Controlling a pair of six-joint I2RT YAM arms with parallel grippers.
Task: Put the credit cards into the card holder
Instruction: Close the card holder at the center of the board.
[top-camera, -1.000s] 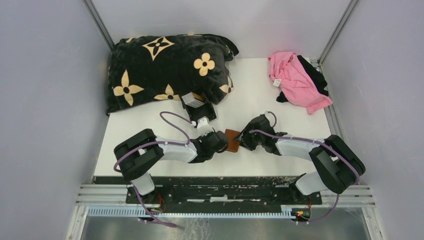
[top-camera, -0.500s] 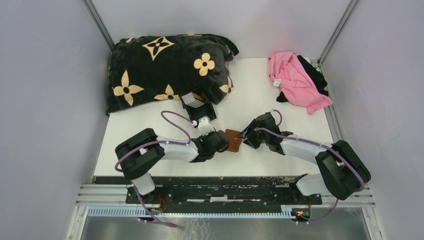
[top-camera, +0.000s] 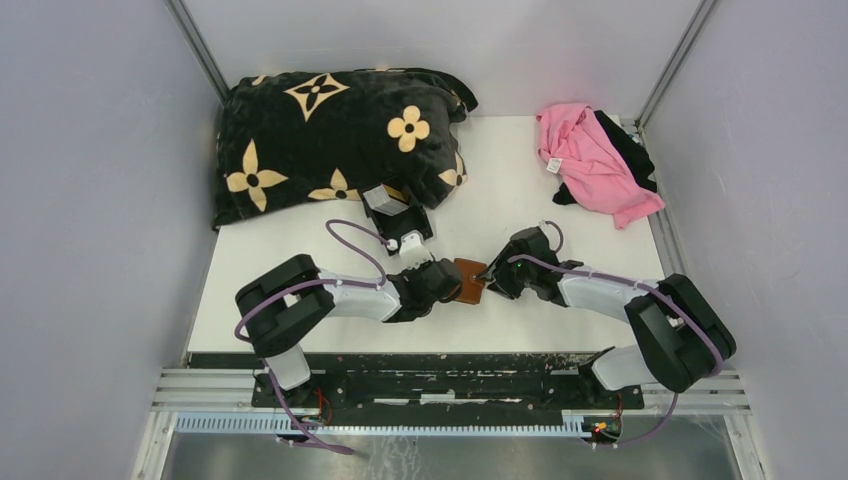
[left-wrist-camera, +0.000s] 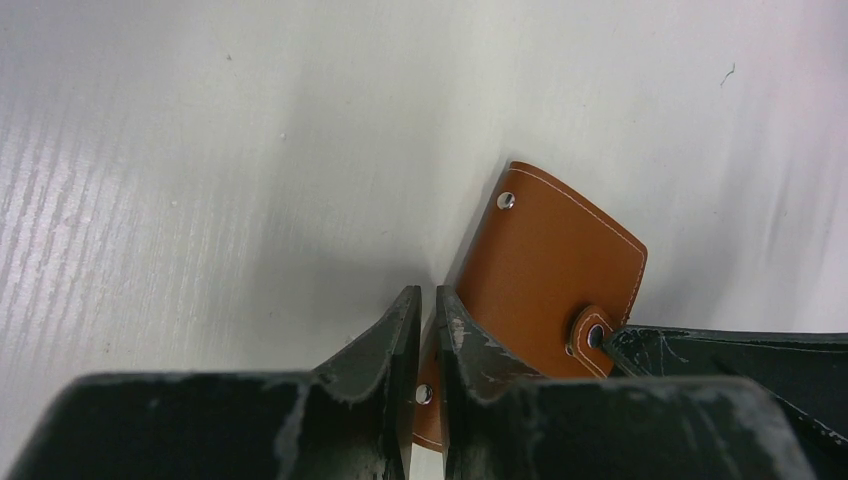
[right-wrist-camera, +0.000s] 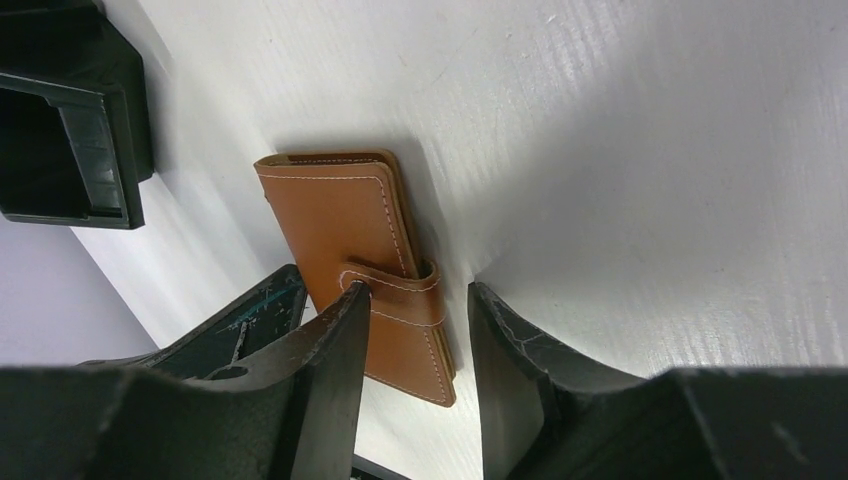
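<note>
Left gripper (top-camera: 452, 285) has its fingers (left-wrist-camera: 395, 335) pressed nearly together, pinching the 9 o'clock edge of the brown wallet (top-camera: 468, 281). In the left wrist view a strip of brown leather with a rivet shows in the narrow slot between them. The left arm (top-camera: 300, 305) rises from its base at the near edge, folds at the elbow, and runs its forearm toward 3 o'clock, low over the white table (top-camera: 300, 250), with a purple cable (top-camera: 350, 235) looping above it.

The right gripper (top-camera: 490, 275) stands spread at the wallet's 3 o'clock edge. In the right wrist view its two fingers (right-wrist-camera: 330, 370) straddle the snap tab (right-wrist-camera: 400, 290): one fingertip touches the tab's end, while the other is apart from the wallet, with bare table between. The right arm (top-camera: 680, 330) bends at its elbow near 4 o'clock, and its forearm reaches toward 10 o'clock, so the two wrists meet nose to nose at the table's middle.

The wallet lies folded shut, the tab wrapped over its edge, flat side up between the two grippers.

A black tray (top-camera: 415, 225) sits at 11 o'clock from the wallet, close by. A pale grey card stack (top-camera: 379, 199) shows at its far end, too small to make out further. A black flowered blanket (top-camera: 330, 130) lies at the table's 11 o'clock, and a pink cloth (top-camera: 590, 160) lies at its 1 o'clock.
</note>
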